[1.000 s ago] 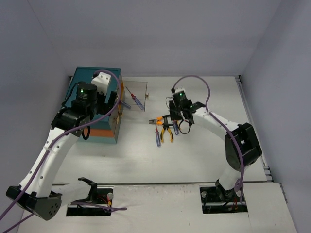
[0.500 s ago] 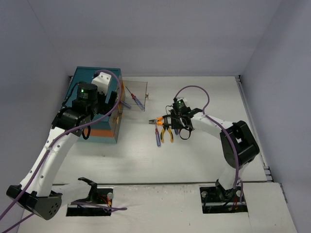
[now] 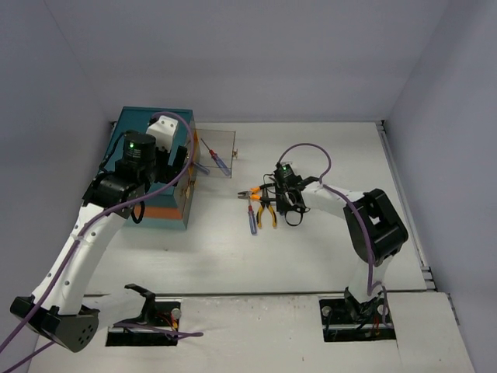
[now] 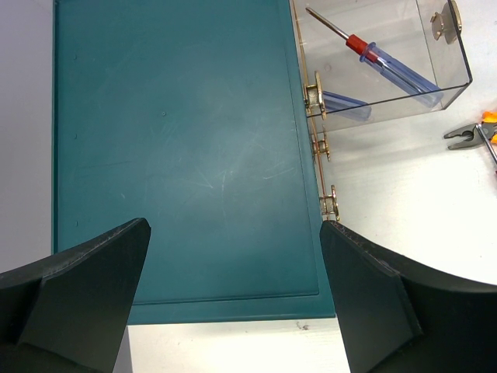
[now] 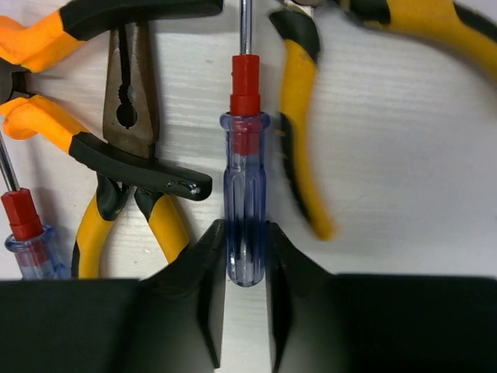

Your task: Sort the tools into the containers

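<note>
The left tool (image 4: 233, 225) hangs above the flat top of the teal chest (image 4: 178, 155), jaws spread wide and holding nothing. The chest stands at the left of the worktop (image 3: 326, 256).

Along the chest's right edge sit small brass knobs (image 4: 314, 95). A clear drawer (image 4: 326, 62) is pulled out from that side. Inside it lies a blue-handled screwdriver with a red collar (image 4: 388, 64), slanted, its tip towards the chest. A second blue handle (image 4: 345, 105) shows just below it; whether it lies in the same drawer cannot be told.

Near the middle of the worktop, well apart from the chest, the loose tools lie in a tight cluster. From the right wrist camera, a small red-collared screwdriver (image 5: 23, 225) is at the far left. Next come orange-handled pliers (image 5: 39, 124) resting across yellow-handled pliers (image 5: 132, 101). A second screwdriver (image 5: 245, 186), with a blue handle and a red collar, lies lengthwise on the worktop. Blurred yellow-and-black handles (image 5: 299, 116) lie beside it on the right.

The right tool (image 5: 245, 241) is down at this cluster. Its two fingers are closed against either side of the butt of the second screwdriver's handle.
</note>
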Robot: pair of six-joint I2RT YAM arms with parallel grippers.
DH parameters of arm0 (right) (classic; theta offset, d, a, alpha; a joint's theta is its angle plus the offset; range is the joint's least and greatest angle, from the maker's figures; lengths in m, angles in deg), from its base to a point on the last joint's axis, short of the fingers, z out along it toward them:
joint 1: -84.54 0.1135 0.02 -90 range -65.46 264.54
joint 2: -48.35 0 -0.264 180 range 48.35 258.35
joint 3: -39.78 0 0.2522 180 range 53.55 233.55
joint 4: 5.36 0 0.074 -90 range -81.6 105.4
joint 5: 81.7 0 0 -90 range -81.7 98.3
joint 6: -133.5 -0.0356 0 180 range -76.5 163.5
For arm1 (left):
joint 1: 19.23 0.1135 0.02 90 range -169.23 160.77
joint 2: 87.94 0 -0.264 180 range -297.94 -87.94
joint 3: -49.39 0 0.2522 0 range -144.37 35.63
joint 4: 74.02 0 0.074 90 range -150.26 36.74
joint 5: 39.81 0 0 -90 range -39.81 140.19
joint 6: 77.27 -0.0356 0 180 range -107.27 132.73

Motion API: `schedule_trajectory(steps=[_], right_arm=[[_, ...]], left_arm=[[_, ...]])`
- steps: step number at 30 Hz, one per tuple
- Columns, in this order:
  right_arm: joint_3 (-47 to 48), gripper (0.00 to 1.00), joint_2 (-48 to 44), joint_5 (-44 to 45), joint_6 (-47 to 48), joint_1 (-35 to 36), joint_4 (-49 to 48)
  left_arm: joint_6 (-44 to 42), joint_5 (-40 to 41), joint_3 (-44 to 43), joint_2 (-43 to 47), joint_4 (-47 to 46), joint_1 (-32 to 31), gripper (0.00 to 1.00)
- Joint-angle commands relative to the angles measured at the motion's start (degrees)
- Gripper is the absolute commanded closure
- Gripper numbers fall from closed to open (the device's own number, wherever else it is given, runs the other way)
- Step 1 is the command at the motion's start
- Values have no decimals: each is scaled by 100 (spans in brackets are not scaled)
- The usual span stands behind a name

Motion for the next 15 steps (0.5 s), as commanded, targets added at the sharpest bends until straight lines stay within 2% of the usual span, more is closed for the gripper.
schedule_trajectory(steps=[1, 9, 15], right_arm=[[-132, 100, -207, 297, 55, -30, -67], [-236, 100, -1404, 596, 174, -54, 99], [114, 100, -2069, 531, 620, -46, 166]], left_arm=[[11, 1, -235, 17, -299, -31, 11], [10, -23, -286, -51, -307, -31, 11], [11, -51, -335, -62, -312, -39, 11]])
